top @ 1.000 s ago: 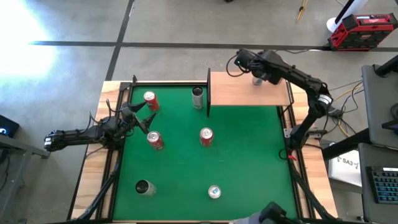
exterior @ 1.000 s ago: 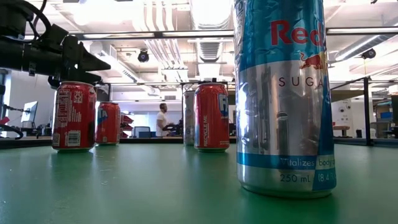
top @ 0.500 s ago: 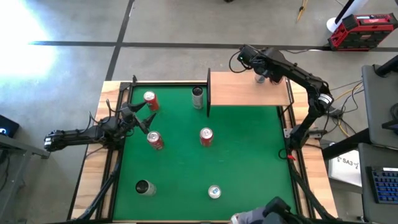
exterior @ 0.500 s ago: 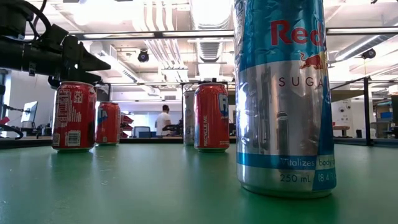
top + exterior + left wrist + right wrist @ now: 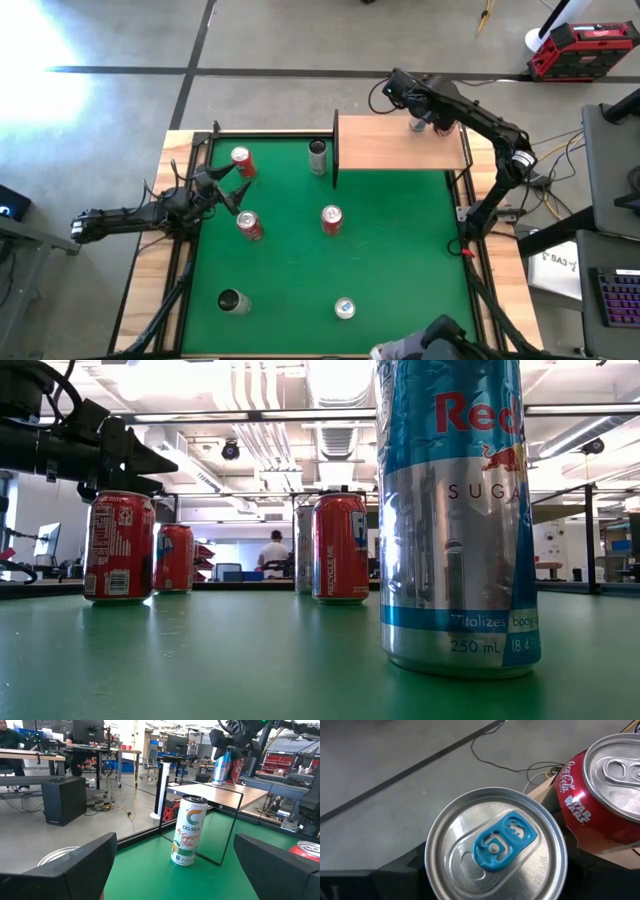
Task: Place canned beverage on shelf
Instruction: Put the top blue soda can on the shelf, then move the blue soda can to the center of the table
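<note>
- The right gripper is clamped around a silver-and-blue can with a blue pull tab, a dark finger on either side of it in the right wrist view.
- That can is at the far edge of the shelf, just beside a red cola can already standing there; whether its base is touching the board yet I cannot tell.
- So the carry looks nearly done for this can: what remains, as I judge it, is to settle it, let go and back the arm away.
- The left gripper waits with its jaws wide apart and nothing between them, hovering over the green mat at its left side.
- Six more cans are on the mat, among them a white can next to the shelf's black rail and a tall blue can nearest the low camera; if they all go up, most of the work is still ahead.
</note>
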You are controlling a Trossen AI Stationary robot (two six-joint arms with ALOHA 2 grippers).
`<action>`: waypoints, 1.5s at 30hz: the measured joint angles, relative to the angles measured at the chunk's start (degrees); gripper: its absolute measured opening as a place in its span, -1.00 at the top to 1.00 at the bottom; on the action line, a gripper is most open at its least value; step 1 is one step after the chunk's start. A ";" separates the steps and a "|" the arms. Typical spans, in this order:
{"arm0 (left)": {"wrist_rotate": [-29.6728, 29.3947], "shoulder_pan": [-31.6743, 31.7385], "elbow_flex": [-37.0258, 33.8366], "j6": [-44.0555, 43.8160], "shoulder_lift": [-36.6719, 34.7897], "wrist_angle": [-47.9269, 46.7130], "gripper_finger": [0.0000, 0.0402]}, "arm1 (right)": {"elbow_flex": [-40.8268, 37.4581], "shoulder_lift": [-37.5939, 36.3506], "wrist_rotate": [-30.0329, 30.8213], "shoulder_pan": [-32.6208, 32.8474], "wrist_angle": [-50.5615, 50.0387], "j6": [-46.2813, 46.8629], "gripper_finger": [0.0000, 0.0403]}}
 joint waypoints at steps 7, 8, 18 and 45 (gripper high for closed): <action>-0.01 -0.01 0.01 0.00 0.01 0.02 -0.92 | 0.00 0.00 -0.26 0.00 0.09 -1.12 -0.21; -0.01 -0.01 -0.01 0.00 0.01 0.00 -0.92 | 0.00 0.00 -0.26 0.02 0.13 -1.53 -0.22; -0.01 -0.01 -0.01 0.00 0.02 0.00 -0.92 | 0.00 -0.02 -2.99 0.17 -0.35 -3.90 -0.54; 0.00 -0.02 0.01 0.00 0.00 0.00 -0.92 | 0.00 -3.20 -17.37 24.48 -12.30 5.55 -0.81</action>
